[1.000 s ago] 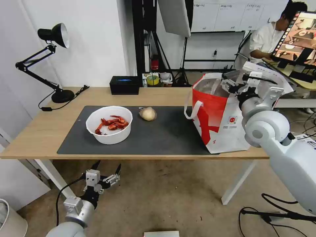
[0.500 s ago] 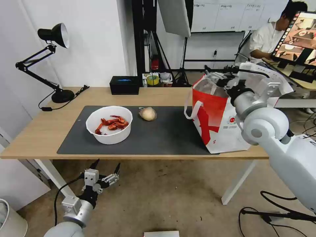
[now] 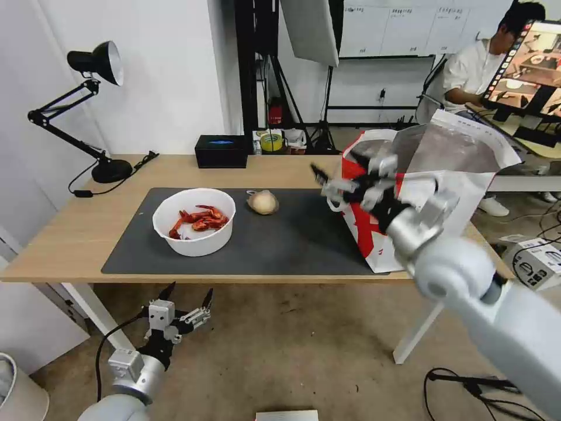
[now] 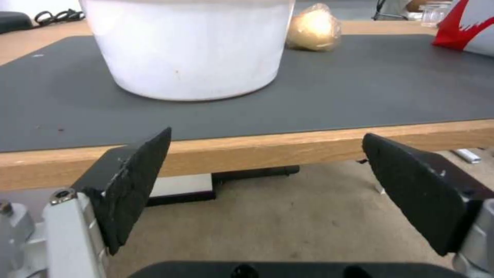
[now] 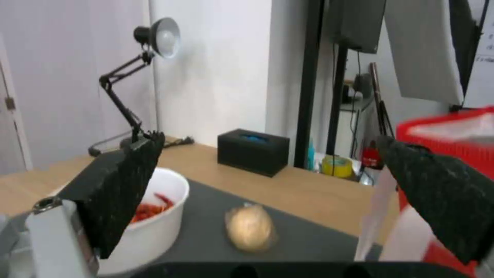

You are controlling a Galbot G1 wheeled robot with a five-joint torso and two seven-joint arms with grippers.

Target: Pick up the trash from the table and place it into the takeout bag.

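A white bowl of red crayfish shells (image 3: 194,221) (image 4: 190,46) (image 5: 154,216) sits on the dark mat (image 3: 292,240) of the wooden table (image 3: 70,234). To its right lies a beige wrapped lump (image 3: 263,202) (image 4: 314,27) (image 5: 251,227). The takeout bag (image 3: 365,228) (image 5: 447,127) stands open at the mat's right end. My right gripper (image 3: 343,174) (image 5: 270,139) hovers open and empty just left of the bag's mouth, above the mat. My left gripper (image 3: 189,293) (image 4: 266,136) hangs open and empty below the table's front edge, in front of the bowl.
At the table's back edge sits a black tissue box (image 3: 221,151) (image 5: 252,151), and a black desk lamp (image 3: 93,117) (image 5: 154,38) stands at the back left corner. Cables lie on the floor at the right. A white bin (image 3: 17,392) is low on the left.
My right arm has swung from over the bag's mouth leftward and down, out in front of the bag toward the mat. The left arm has barely moved.
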